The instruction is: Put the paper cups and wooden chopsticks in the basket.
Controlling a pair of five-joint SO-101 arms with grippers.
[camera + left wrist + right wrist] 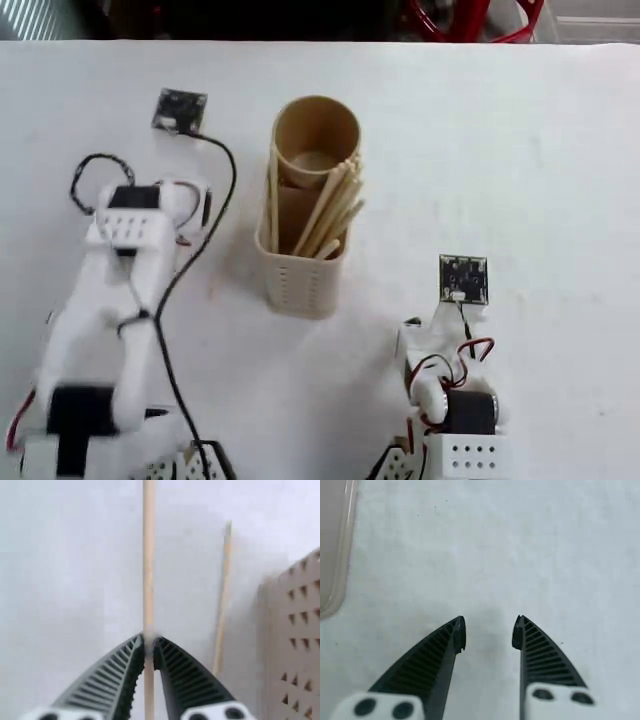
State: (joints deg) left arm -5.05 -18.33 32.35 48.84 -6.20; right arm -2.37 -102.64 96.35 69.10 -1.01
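The left gripper [148,642] pinches one chopstick [148,555] tight between its fingertips, with bare white table [60,580] open on one side. A second chopstick [223,595] runs close beside the perforated wall of the basket [295,630]. In the basket sits a paper cup [316,140], with a bundle of chopsticks [335,205] leaning past the rim. The right gripper [489,630] hangs spread over open table, well apart from the basket.
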